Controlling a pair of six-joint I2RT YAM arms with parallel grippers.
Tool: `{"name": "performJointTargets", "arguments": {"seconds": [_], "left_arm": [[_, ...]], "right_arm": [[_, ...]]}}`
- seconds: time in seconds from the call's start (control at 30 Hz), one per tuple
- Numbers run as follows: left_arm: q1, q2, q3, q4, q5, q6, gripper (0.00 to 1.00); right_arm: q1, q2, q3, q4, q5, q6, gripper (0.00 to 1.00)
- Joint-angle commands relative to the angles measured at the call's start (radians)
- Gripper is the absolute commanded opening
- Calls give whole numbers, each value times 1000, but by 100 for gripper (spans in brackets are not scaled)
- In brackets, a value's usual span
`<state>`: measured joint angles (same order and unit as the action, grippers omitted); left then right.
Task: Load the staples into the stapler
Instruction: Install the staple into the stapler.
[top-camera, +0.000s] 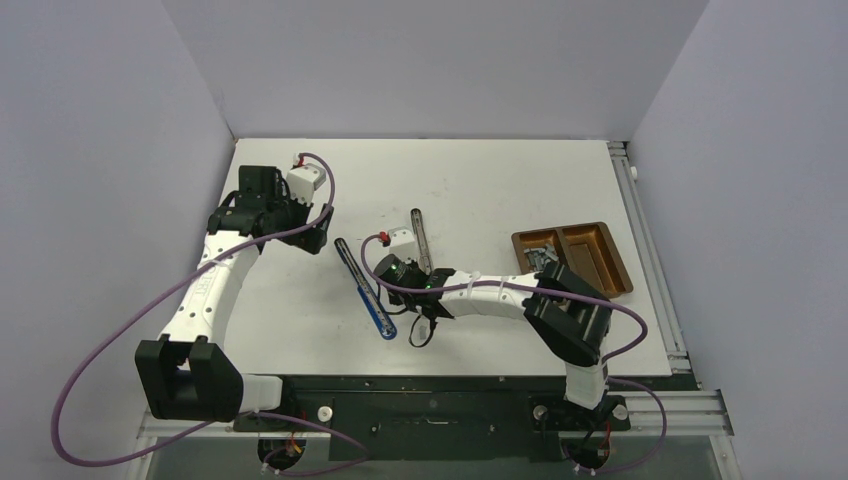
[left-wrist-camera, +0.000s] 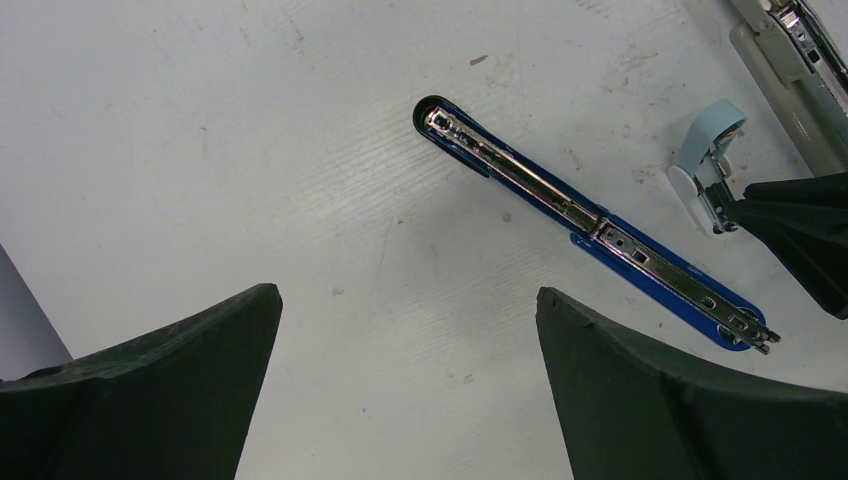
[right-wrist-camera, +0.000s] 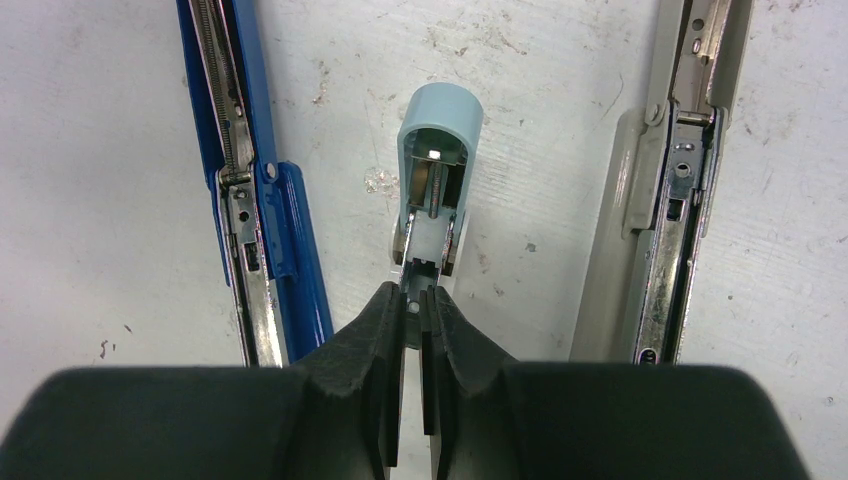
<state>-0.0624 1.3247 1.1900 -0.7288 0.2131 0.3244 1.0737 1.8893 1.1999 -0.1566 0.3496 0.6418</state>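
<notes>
Right wrist shows right gripper (right-wrist-camera: 414, 301) nearly shut at the small opened stapler (right-wrist-camera: 440, 120); left gripper (left-wrist-camera: 405, 300) gapes empty. Next, likely: fetch staples (top-camera: 540, 257) from tray (top-camera: 621, 262).

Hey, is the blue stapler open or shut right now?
Open. The blue stapler lies unfolded flat on the table, its insides facing up.
</notes>
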Motion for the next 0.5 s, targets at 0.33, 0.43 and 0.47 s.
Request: {"name": "performJointTargets", "arguments": {"seconds": [0.33, 0.43, 0.47], "left_arm": [[9, -5, 42, 46, 2, 1, 98], [9, -4, 41, 47, 2, 1, 98], [9, -5, 41, 47, 2, 1, 99]], "right_arm": [[-5, -4, 1, 42, -6, 5, 9], [-5, -1, 2, 42, -5, 6, 9], [-5, -1, 3, 42, -5, 5, 9]]}}
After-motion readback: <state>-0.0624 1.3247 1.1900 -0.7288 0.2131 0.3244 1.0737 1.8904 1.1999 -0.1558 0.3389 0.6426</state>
